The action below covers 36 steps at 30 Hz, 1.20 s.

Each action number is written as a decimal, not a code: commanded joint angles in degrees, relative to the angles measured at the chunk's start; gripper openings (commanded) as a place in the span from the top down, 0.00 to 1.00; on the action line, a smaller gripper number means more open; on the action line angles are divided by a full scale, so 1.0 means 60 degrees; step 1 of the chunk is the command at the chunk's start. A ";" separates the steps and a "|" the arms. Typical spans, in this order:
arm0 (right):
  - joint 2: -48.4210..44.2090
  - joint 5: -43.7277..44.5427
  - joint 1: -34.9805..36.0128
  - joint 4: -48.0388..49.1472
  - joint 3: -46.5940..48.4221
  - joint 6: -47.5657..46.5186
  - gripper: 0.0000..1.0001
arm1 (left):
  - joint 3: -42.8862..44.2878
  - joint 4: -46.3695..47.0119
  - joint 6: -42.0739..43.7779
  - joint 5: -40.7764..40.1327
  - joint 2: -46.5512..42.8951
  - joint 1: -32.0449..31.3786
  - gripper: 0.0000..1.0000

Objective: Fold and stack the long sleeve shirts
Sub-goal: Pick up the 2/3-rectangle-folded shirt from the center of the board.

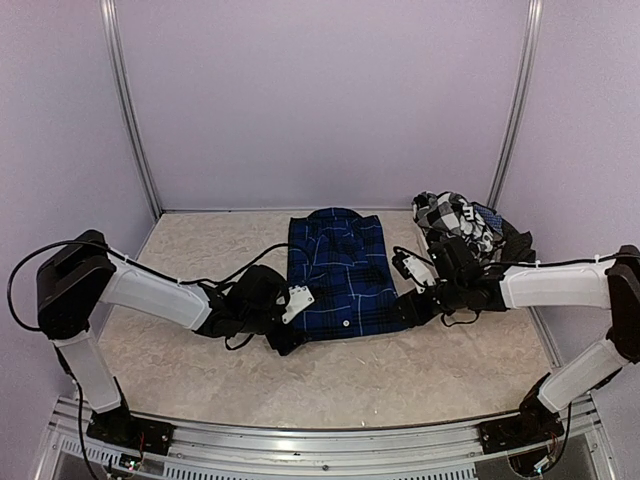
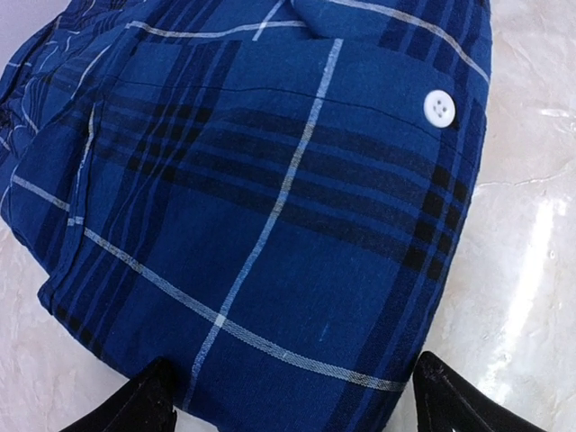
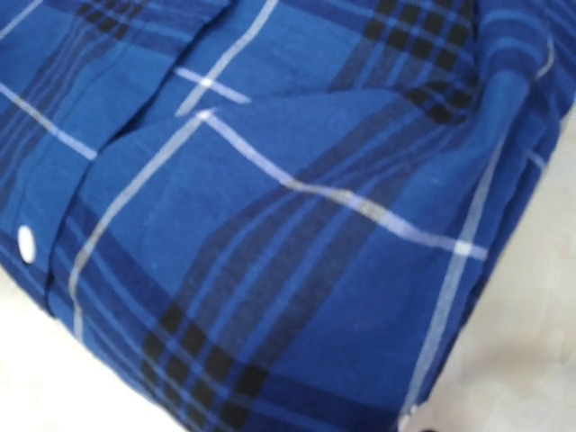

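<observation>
The royal blue plaid shirt [image 1: 338, 268] lies folded into a rectangle at the table's middle, collar at the far end. It fills the left wrist view [image 2: 270, 225] and the right wrist view [image 3: 270, 207]. My left gripper [image 1: 284, 335] is at its near left corner, open, with its fingertips [image 2: 148, 407] wide apart on either side of the folded edge [image 2: 297, 409]. My right gripper [image 1: 412, 308] is at the near right corner; its fingers do not show in its own view. The black-and-white checked shirt [image 1: 455, 220] lies crumpled at the far right.
The table [image 1: 200, 380] has a pale marbled top. Lilac walls with metal posts [image 1: 130, 110] close in the back and sides. A metal rail [image 1: 320, 440] runs along the near edge, where both arm bases are bolted.
</observation>
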 commanded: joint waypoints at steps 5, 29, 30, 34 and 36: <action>-0.0255 0.0056 0.0041 0.0003 -0.0098 0.0019 0.42 | 0.0701 -0.0222 0.0573 -0.0225 0.0941 -0.0091 0.24; -0.3509 0.0177 0.1519 0.0422 -0.2400 0.2072 0.43 | -0.0438 -0.1342 -0.1864 0.0666 -0.0307 -0.1967 1.00; -0.3772 0.0351 0.1793 0.0364 -0.2528 0.2225 0.43 | -0.0548 -0.1352 -0.2130 0.0617 -0.0351 -0.2188 1.00; -0.4633 0.0874 0.2812 -0.0225 -0.2785 0.2727 0.43 | -0.1021 -0.1767 -0.3323 0.0388 -0.0651 -0.3028 1.00; -0.5055 0.1148 0.3443 -0.0658 -0.2823 0.2938 0.43 | -0.1284 -0.1926 -0.3984 0.0309 -0.0969 -0.3499 1.00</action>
